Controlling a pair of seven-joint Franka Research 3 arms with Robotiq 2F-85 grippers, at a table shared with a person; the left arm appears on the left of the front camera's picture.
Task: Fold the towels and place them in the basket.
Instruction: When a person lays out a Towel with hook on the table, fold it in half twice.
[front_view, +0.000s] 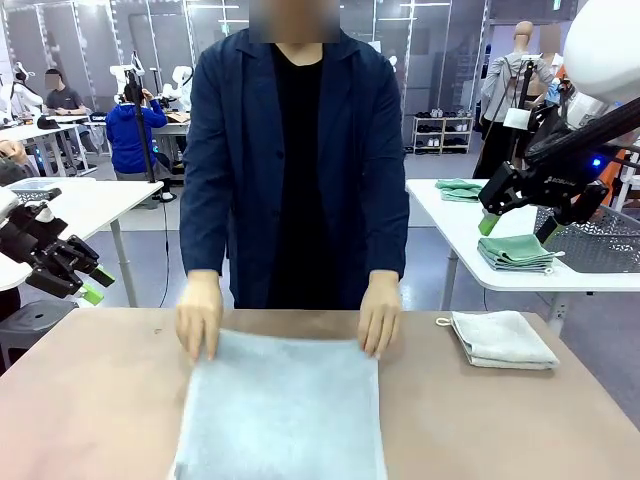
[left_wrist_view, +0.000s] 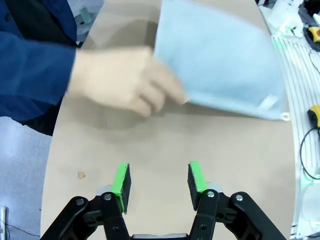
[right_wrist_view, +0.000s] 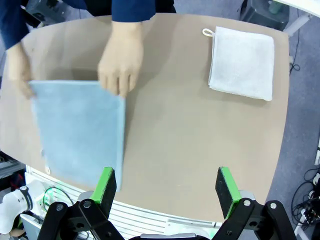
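Observation:
A pale grey-blue towel (front_view: 282, 410) (left_wrist_view: 220, 60) (right_wrist_view: 80, 127) lies flat on the brown table (front_view: 90, 400), spread open. The person's two hands (front_view: 200, 315) (right_wrist_view: 120, 67) press on its far corners. A cream-white towel (front_view: 500, 340) (right_wrist_view: 242, 62) lies folded at the table's right, its corner loop pointing left. My left gripper (front_view: 95, 285) (left_wrist_view: 159, 185) hangs open off the table's left edge with nothing in it. My right gripper (front_view: 515, 228) (right_wrist_view: 162, 187) is open, high above the right side. The dark grey basket is on the white table at back right.
A second white table (front_view: 455, 215) behind on the right carries folded green cloths (front_view: 515, 252) and a dark-grey mesh basket (front_view: 600, 240). Another white table (front_view: 95, 200) stands at back left. The person stands at the far edge, centre.

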